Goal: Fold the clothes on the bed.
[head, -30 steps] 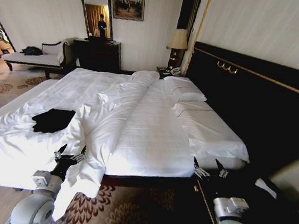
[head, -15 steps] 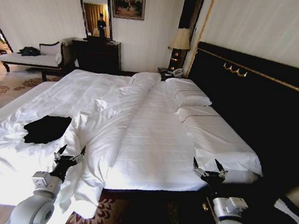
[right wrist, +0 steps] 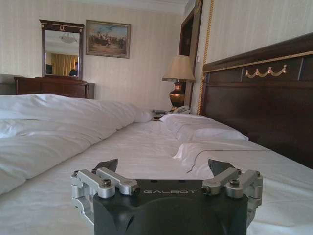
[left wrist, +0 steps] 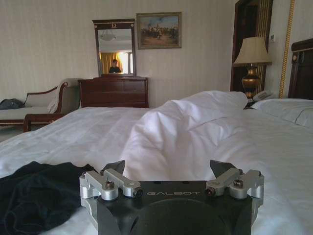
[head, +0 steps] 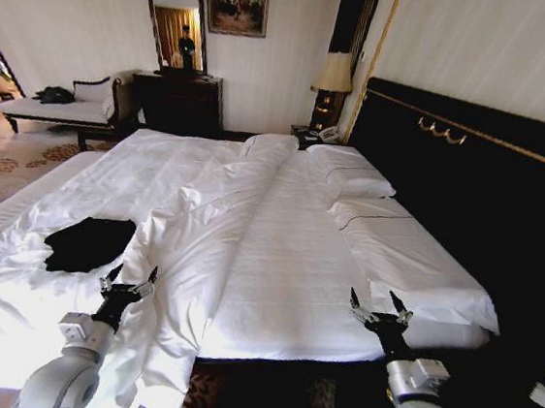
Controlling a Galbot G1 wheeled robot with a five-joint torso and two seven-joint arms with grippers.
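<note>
since a second ago the whole head view has swung, so more of the mattress edge fills the foreground and the dark floor at the right has slid out; the grippers sit at the same spots in the frame. one black t-shirt [head: 88, 243], soft and crumpled into a flat irregular heap, lies on the bed [head: 287, 254] at about nine o'clock from the bed's middle, on the near left part of the sheet. the left gripper [head: 128, 278] hovers just beside it, at the shirt's four o'clock, its two dark wedge fingers spread apart and holding nothing; in the left wrist view the same gripper [left wrist: 169, 169] has the shirt [left wrist: 34, 196] close by its one side. one white duvet [head: 218, 213], rumpled with a long raised fold, runs up the middle. two white pillows [head: 357, 184] lie along the tall dark wooden headboard [head: 468, 195]. the right gripper [head: 379, 303] hangs over the bed's near right edge, fingers likewise apart and empty, seen also in the right wrist view [right wrist: 164, 168].
</note>
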